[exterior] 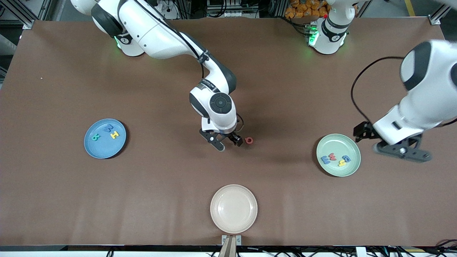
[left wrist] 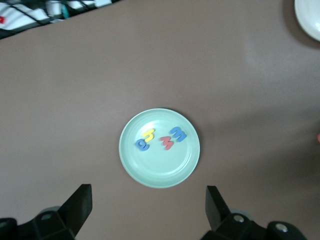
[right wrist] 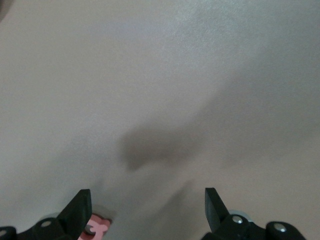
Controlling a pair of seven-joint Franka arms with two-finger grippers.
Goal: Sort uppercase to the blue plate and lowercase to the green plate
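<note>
The red Q (exterior: 249, 140) lies on the table mid-way between the plates; it also shows in the right wrist view (right wrist: 95, 227), by one finger. My right gripper (exterior: 230, 142) is open, low over the table just beside the Q. The blue plate (exterior: 93, 147) toward the right arm's end holds the teal R (exterior: 95, 137), blue M (exterior: 108, 128) and yellow H (exterior: 114, 135). The green plate (exterior: 348, 170) holds four lowercase letters (exterior: 335, 157), also seen in the left wrist view (left wrist: 161, 140). My left gripper (exterior: 400, 150) is open and empty, up in the air beside the green plate (left wrist: 150, 172).
A cream plate (exterior: 234, 208) sits near the front edge, in the middle; its rim shows in the left wrist view (left wrist: 307, 20). The rest of the brown table (exterior: 160, 185) is bare.
</note>
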